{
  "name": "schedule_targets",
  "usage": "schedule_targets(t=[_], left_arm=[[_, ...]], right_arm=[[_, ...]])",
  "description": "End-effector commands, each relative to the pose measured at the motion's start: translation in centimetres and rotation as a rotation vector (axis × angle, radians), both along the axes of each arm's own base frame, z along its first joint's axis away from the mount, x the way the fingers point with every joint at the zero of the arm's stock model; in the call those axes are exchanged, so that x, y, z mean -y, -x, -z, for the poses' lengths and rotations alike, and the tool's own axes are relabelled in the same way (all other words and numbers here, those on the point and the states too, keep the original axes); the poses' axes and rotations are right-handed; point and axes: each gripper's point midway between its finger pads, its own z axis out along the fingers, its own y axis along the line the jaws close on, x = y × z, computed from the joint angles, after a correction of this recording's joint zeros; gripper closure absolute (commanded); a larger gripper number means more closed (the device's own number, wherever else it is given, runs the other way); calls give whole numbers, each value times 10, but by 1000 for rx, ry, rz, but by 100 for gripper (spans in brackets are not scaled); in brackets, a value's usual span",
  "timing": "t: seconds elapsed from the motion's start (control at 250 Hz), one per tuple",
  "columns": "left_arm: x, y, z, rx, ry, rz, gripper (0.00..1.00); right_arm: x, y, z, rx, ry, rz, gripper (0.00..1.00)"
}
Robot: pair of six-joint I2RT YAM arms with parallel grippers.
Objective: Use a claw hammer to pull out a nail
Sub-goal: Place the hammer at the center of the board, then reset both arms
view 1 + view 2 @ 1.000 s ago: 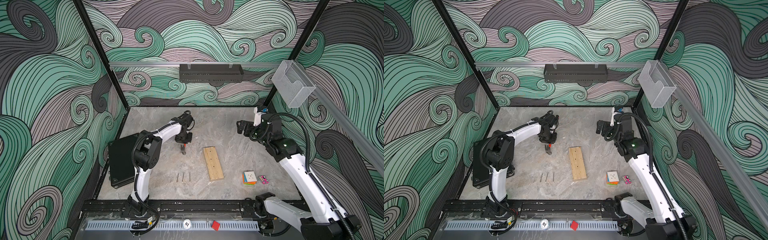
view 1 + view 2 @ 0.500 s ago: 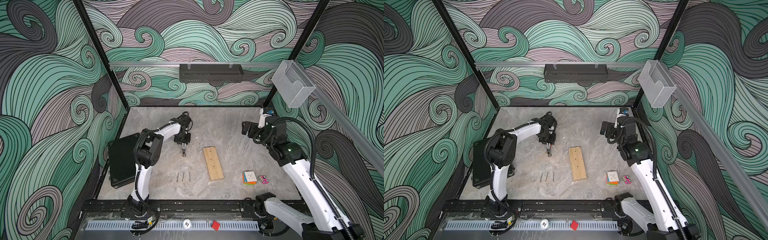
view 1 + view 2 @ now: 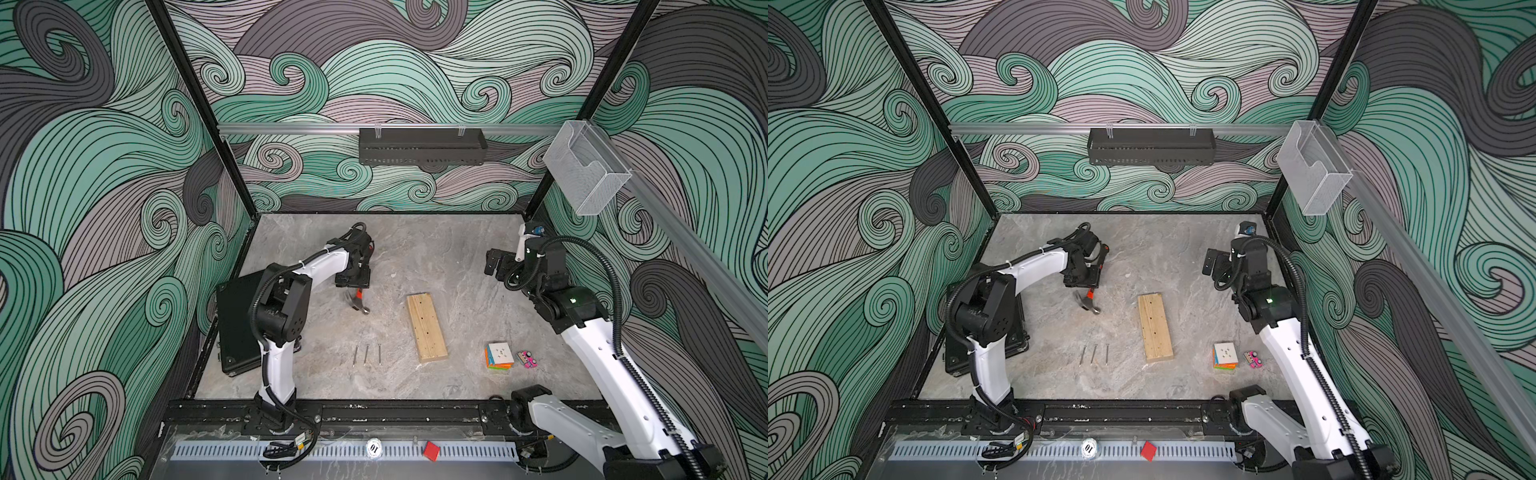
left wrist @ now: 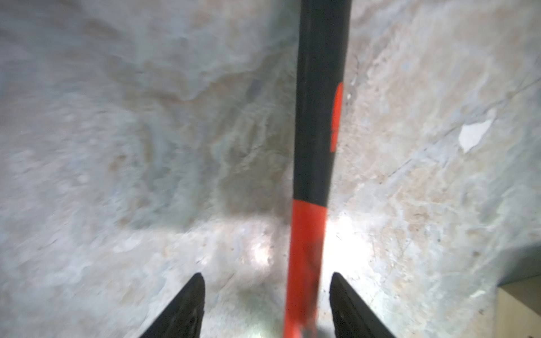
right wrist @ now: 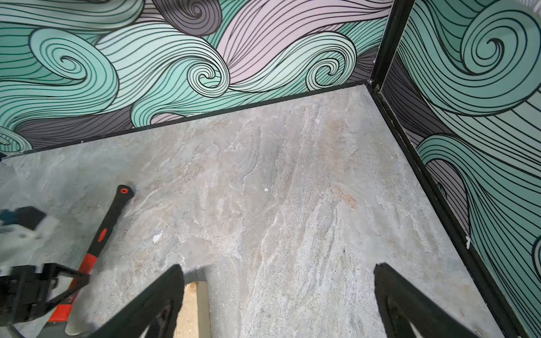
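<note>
The desk (image 3: 436, 249) carries a plank (image 3: 427, 327) lying flat near its middle. The hammer (image 3: 358, 302) looks to lie on the desk too, on the plank's left-arm side and apart from it. Its head is about level with the plank's far end, and its handle runs away from the plank toward the back wall.

My left claw (image 4: 266, 275) straddles the orange shaft with its fingers apart and grips nothing. My right claw (image 5: 279, 265) gapes wide and empty, off the plank's far end on the other side. Three nails (image 3: 366, 355) lie loose beside the plank's near end, on the hammer's side.

My worries from here:
- **Off-centre grip:** the shaft sits nearer one finger, so closing now could shove or twist the hammer instead of seating it.
- **Poor leverage:** a grip this close to the head would give little leverage.
- **Loose plank:** nothing pins the plank, so prying could lift or drag it.

The left wrist view is smeared and does not show the head. In both top views the left claw covers much of the shaft. The plank shows small dark specks, and I cannot tell whether they are holes or nail heads.
</note>
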Motion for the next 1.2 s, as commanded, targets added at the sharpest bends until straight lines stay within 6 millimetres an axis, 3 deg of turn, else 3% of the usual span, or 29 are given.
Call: schedule_targets(t=[0.0,0.148,0.288,0.539,0.735,0.855,1.059,1.151,1.199], left_arm=[[-13,-10,-41,136,28,-45,32],[-23,2,-48,134,24,-66,32],[-49,19,-36,200,-46,-118,21],[-141,19,-85,542,-207,-275,17],[-199,21,-77,802,-175,-355,14],[-212,16,-47,757,-106,-369,11],[-226,0,-46,839,-43,-373,4],[-221,0,-41,823,-18,-340,4],[-217,-1,-40,810,-5,-311,4]], right_arm=[[12,5,4,-9,13,52,0],[21,5,13,-32,41,89,0],[56,15,41,-42,177,210,0],[85,0,80,137,178,293,1],[83,-30,125,114,214,262,1],[79,-42,140,149,219,219,0],[75,-57,157,212,195,184,0],[73,-66,172,210,176,162,0],[60,-73,177,212,175,78,1]])
